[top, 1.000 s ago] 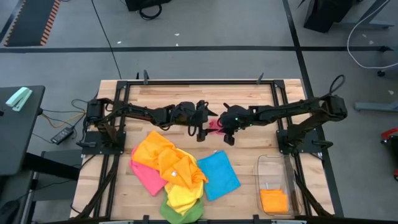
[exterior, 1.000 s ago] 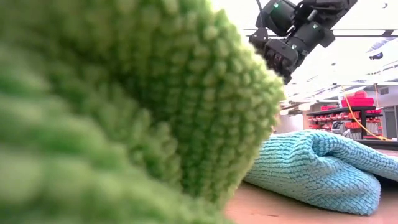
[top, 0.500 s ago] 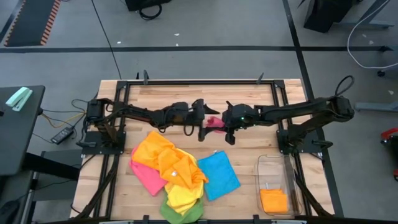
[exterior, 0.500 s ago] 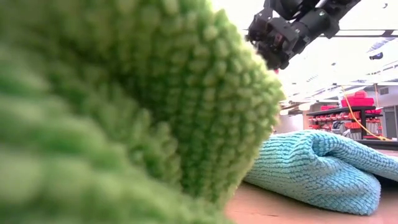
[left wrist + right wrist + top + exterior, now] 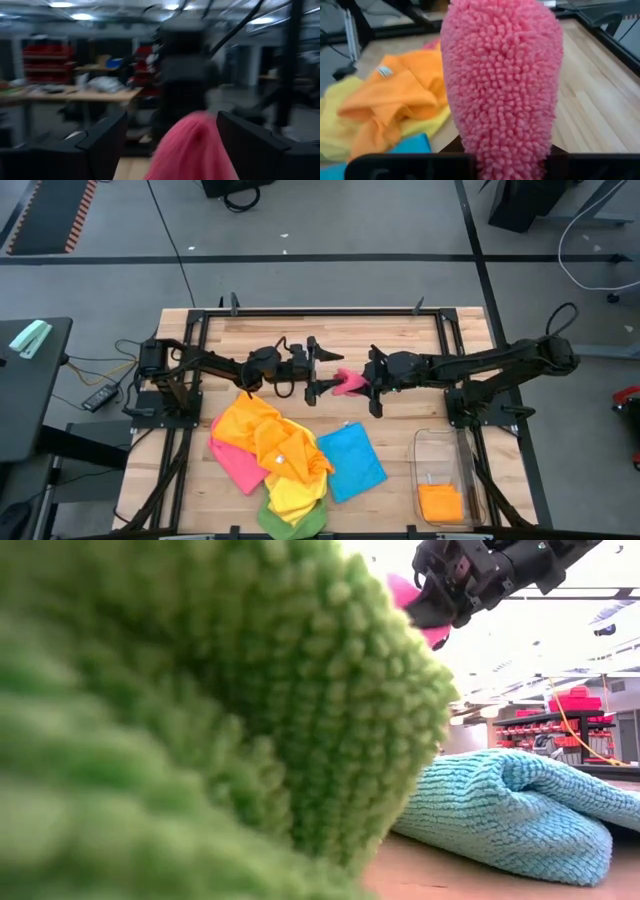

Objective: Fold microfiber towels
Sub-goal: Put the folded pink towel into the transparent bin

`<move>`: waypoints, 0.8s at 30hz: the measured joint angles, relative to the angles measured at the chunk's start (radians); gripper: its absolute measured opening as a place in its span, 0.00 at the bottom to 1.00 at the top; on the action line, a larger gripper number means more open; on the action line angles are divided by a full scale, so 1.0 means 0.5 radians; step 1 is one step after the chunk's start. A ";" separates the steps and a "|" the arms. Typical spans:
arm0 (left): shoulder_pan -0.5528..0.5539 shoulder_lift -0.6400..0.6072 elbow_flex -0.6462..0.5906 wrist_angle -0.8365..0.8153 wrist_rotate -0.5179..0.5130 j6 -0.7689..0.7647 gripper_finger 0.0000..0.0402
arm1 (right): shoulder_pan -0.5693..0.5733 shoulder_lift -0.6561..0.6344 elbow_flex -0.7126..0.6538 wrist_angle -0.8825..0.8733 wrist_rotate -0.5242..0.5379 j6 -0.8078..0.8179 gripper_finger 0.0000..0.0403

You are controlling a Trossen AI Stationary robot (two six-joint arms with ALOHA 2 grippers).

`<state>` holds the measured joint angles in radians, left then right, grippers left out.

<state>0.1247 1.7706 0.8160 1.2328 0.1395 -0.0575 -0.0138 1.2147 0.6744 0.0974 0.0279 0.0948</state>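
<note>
Facing each other above mid-table: left gripper, fingers spread wide, with the pink microfiber towel just between its fingertips; right gripper clamped on that bunched towel, holding it raised off the table. Remaining towels lie heaped nearer the front edge: orange, yellow, green, blue.

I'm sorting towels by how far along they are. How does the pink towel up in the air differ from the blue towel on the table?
The pink towel is bunched up and held above the table by the right end effector; the blue towel lies flat on the wood, touched by no arm. The pink towel hangs between both arms, with the open left end effector facing it; the blue towel sits beside the towel pile. Both are fluffy microfiber.
</note>
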 joint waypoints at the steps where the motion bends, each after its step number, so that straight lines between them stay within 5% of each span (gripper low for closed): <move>1: 0.005 0.000 0.012 0.007 0.050 -0.030 0.82 | -0.001 0.011 -0.001 0.014 0.001 -0.018 0.13; 11: -0.023 0.000 0.022 0.007 0.090 0.100 0.99 | 0.024 0.019 0.000 0.263 0.027 -0.096 0.13; 24: -0.023 0.001 0.022 0.099 0.090 0.301 1.00 | 0.048 -0.196 0.001 0.383 0.026 -0.267 0.13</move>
<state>0.1131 1.7710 0.8268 1.2822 0.1845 0.0930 0.0103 1.1166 0.6750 0.2888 0.0410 -0.0386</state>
